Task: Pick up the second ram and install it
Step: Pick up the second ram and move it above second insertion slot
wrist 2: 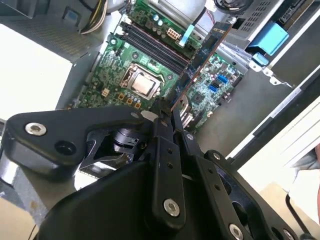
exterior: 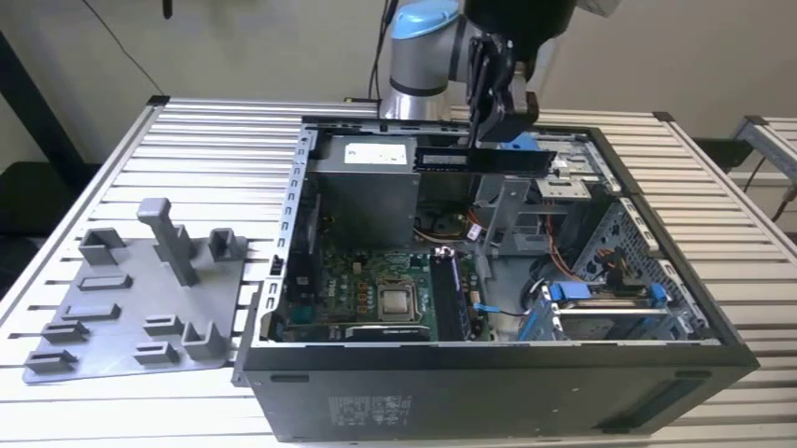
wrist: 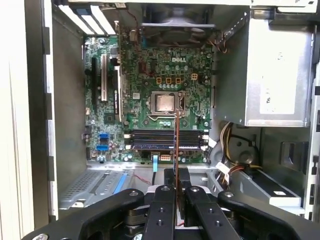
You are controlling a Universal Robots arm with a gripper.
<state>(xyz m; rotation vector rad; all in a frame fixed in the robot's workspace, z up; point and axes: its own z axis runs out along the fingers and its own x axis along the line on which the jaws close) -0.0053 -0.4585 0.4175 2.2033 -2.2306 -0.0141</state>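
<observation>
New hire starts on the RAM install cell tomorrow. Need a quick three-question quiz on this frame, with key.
1. True or false: the gripper is shut on the second ram.
2. Where is the second ram? A) seated in a motherboard slot; B) held in the air over the open computer case; C) lying flat on the table.
3. Fill in: the grey holder tray lies on the exterior view's ___ of the case.

Key: 1 true; 2 B; 3 left.
</observation>
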